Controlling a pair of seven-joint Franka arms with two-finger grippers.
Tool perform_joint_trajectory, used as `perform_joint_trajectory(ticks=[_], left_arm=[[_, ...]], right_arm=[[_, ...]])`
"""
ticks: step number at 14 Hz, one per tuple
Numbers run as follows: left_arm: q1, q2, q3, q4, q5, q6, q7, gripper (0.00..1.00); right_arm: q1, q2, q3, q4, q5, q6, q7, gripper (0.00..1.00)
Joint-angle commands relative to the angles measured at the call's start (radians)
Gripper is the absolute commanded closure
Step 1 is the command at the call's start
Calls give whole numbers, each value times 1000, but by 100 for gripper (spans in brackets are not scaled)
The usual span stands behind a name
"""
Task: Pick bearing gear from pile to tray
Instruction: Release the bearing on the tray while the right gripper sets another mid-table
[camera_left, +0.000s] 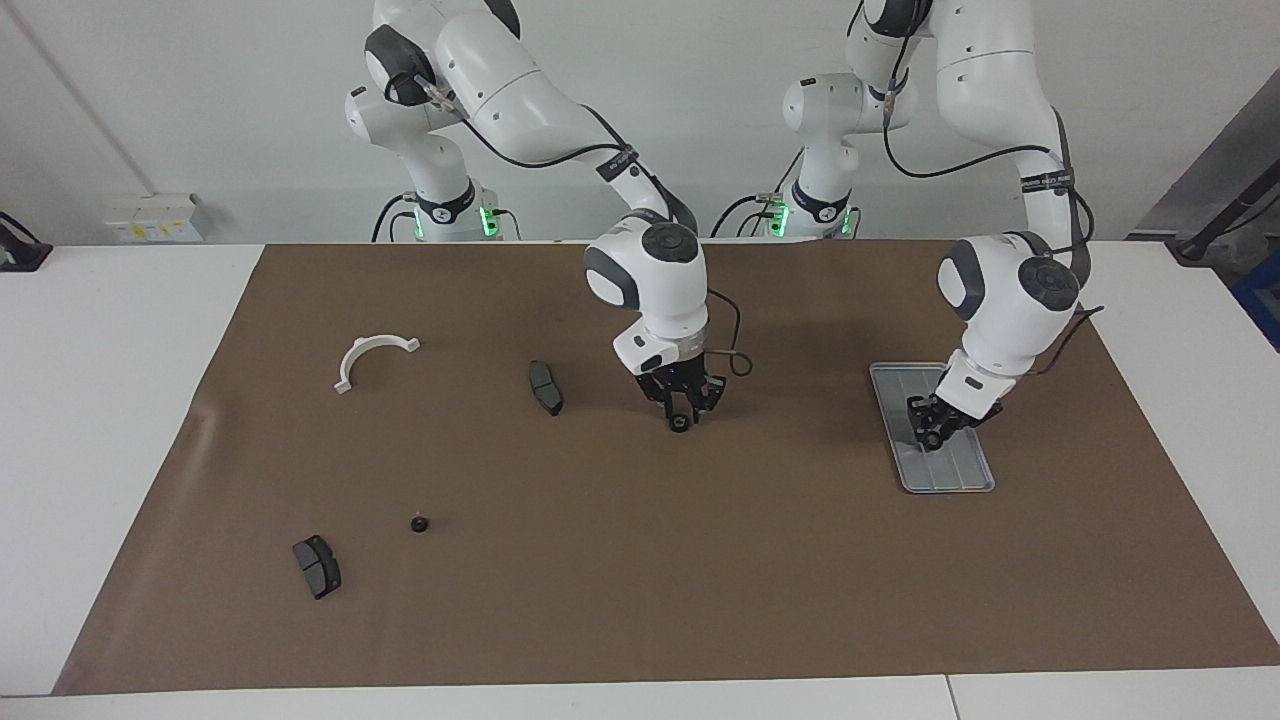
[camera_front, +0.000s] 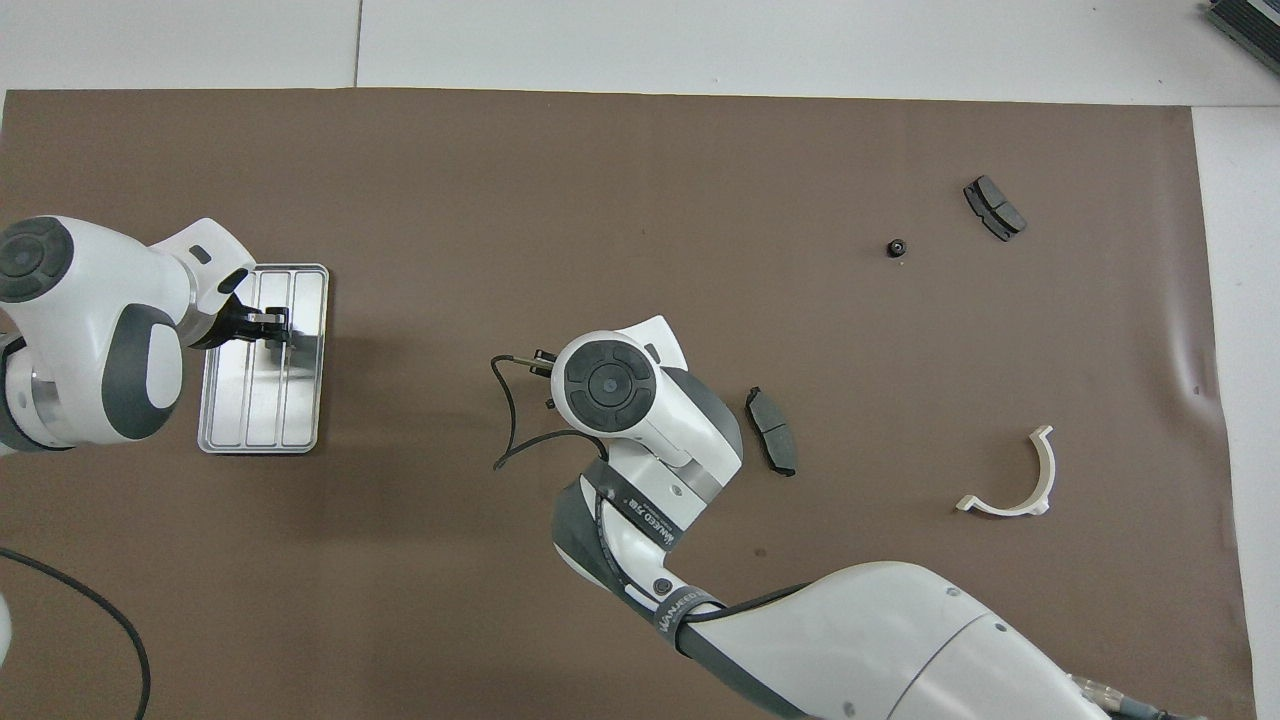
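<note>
One tiny black bearing gear (camera_left: 420, 523) (camera_front: 897, 247) lies on the brown mat toward the right arm's end, among a few scattered parts. The silver ridged tray (camera_left: 955, 470) (camera_front: 262, 420) sits toward the left arm's end. My left gripper (camera_left: 928, 432) (camera_front: 268, 325) hangs low over the tray's middle. My right gripper (camera_left: 682, 418) hovers low over bare mat at the table's centre, apart from the gear. In the overhead view its own wrist hides it. Nothing shows clearly in either gripper.
Two dark grey brake pads lie on the mat, one (camera_left: 546, 387) (camera_front: 772, 431) beside the right gripper and one (camera_left: 317, 566) (camera_front: 994, 207) beside the gear. A white half-ring bracket (camera_left: 372, 357) (camera_front: 1015, 480) lies nearer the robots.
</note>
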Motion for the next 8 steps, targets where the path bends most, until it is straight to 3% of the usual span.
perform_joint_trajectory(ticks=[1,4,8], left_arm=[[-19,-24,8,-9,-16,9,10,0],[-82,-15,8,31,-52,10,-57,0],[-246,5,8,82,-85,4,-252,0]], right_arm=[[-23,-22,1,14,-83,-47,18,0],[-147,-112,4,2,-96,-111,-92,0],[-294,-140,4,5,-96,-180,-340,0]])
